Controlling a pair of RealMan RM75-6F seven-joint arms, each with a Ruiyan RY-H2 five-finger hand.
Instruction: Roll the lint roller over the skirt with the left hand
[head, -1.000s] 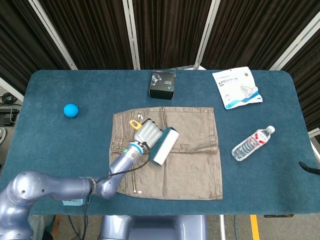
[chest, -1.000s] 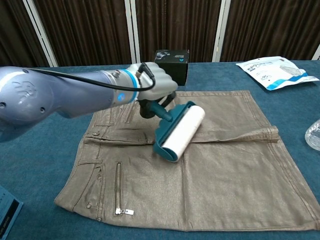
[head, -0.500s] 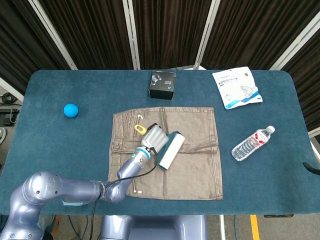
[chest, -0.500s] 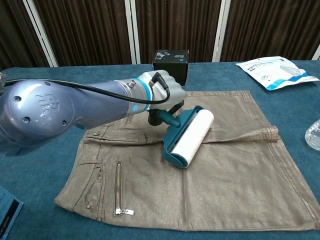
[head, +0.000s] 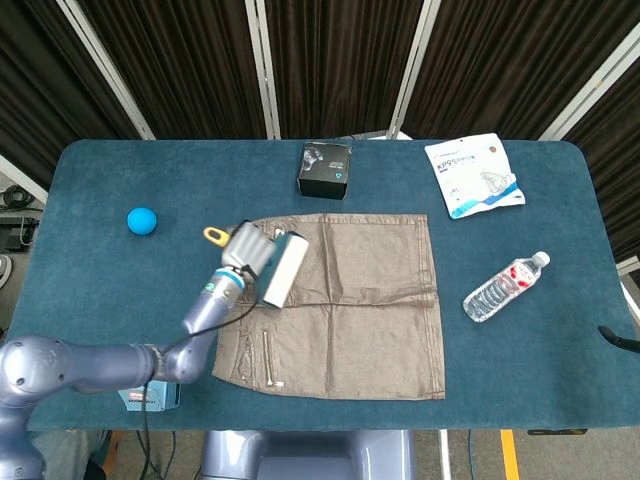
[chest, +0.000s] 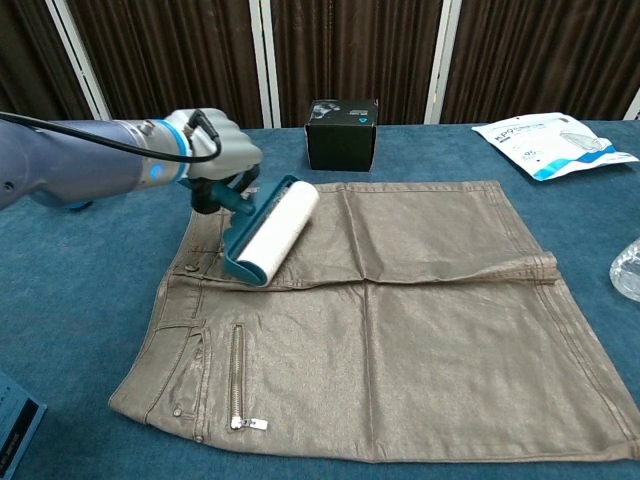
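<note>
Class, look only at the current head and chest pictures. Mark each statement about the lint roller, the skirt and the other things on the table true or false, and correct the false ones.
1. The left hand holds the lint roller. True.
2. The roller lies over the skirt's right edge. False: it is at the left, waistband end.
3. A blue ball sits on the skirt. False: it lies on the table, apart from it.
4. A black box stands beyond the skirt. True.
5. The water bottle stands upright. False: it lies on its side.
</note>
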